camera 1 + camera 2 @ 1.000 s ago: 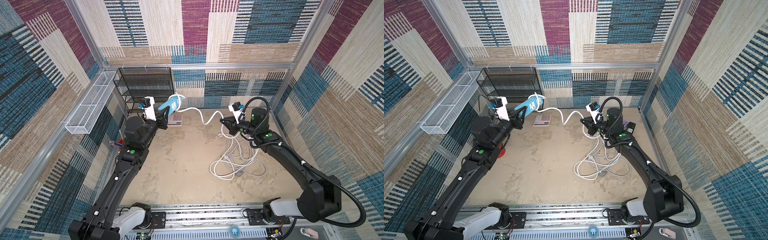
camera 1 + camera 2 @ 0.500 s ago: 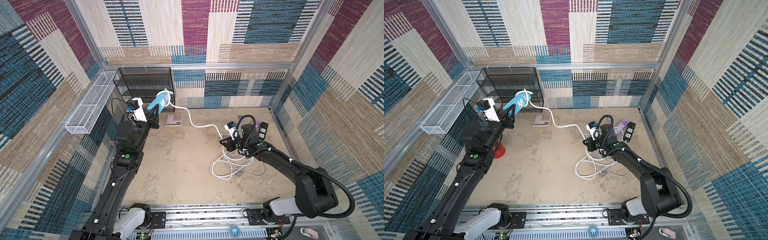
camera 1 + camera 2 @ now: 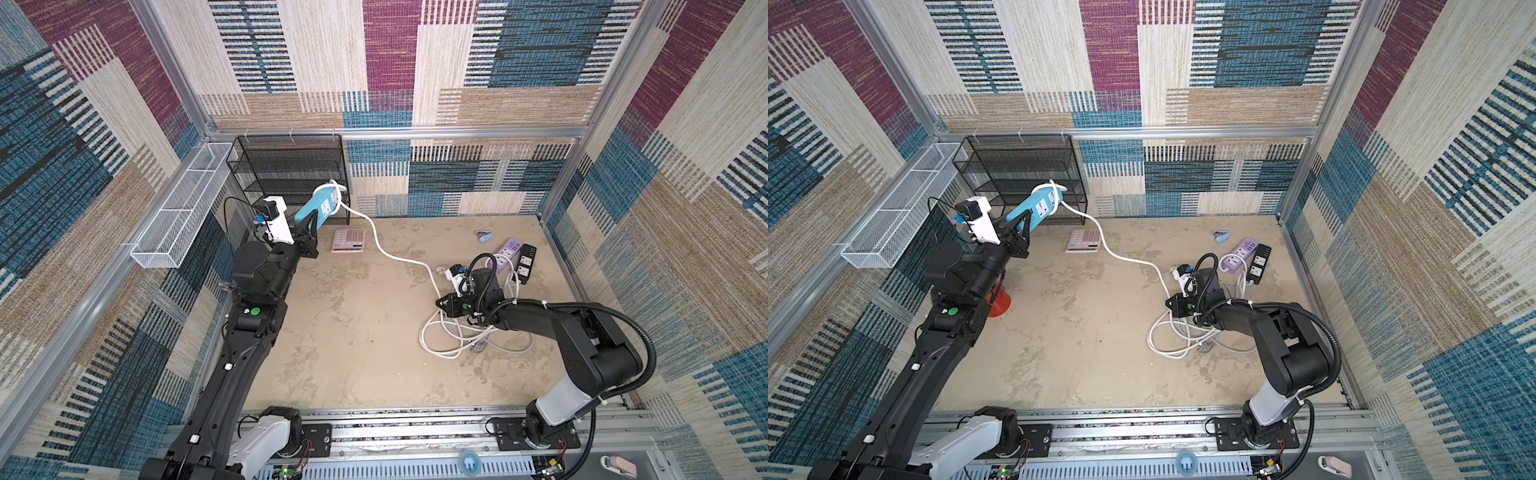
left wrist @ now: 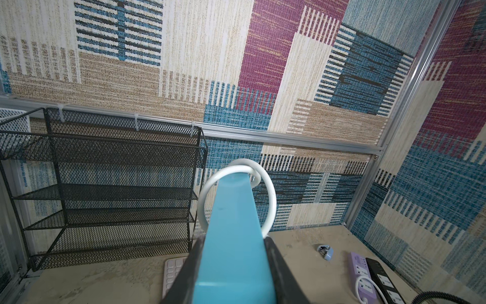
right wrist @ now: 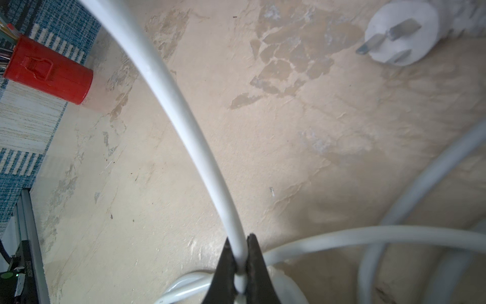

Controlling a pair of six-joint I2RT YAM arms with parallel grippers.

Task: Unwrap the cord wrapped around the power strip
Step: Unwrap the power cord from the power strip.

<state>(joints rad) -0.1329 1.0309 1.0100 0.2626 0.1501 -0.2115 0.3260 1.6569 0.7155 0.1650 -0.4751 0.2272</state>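
Both arms had shifted over the last second: the left gripper [image 3: 312, 222] had drawn back toward the rack [image 3: 291, 174], and the right gripper [image 3: 441, 300] had dropped from mid-air to just above the floor [image 3: 353, 332]. The left jaws stayed clenched on the near end of the blue strip [image 3: 323, 204], which was held off the floor and tilted up, with its far end in front of the rack. In the left wrist view, one loop of the white cord [image 4: 268, 202] still circled that far end. From there the cord ran down past the calculator [image 3: 349, 240] to the right gripper, whose jaws pinched it tight in the right wrist view. The rest of it lay in loose loops on the floor beside that gripper, with the plug [image 5: 399, 39] nearby.
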